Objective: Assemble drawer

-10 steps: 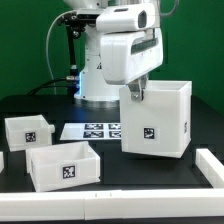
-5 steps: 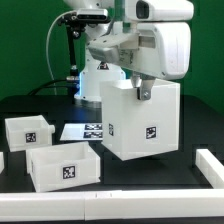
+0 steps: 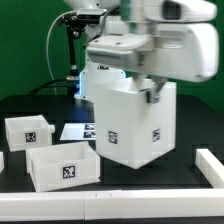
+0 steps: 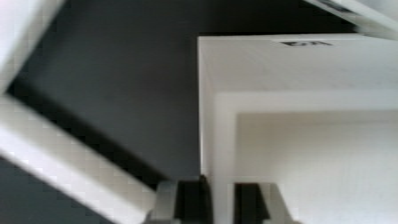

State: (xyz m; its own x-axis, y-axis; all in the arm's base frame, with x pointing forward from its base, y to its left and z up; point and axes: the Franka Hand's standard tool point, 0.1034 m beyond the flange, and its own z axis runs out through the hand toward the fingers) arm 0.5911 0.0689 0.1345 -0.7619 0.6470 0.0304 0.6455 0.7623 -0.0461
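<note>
Here the casing (image 3: 128,125), bearing a black-and-white square marker (image 3: 157,135), sits beneath the pincer (image 3: 151,96) pinching its top wall.

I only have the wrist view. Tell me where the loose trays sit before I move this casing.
Observer: Two trays, the rear tray and the front tray, sit on the exterior view's left of the casing.
Operator: Report the other side.
Observer: A white bar lies on the table on the exterior view's right of the casing.
Operator: Say where the gripper holds.
Observer: The gripper grips the casing's top edge on the side away from the trays.
</note>
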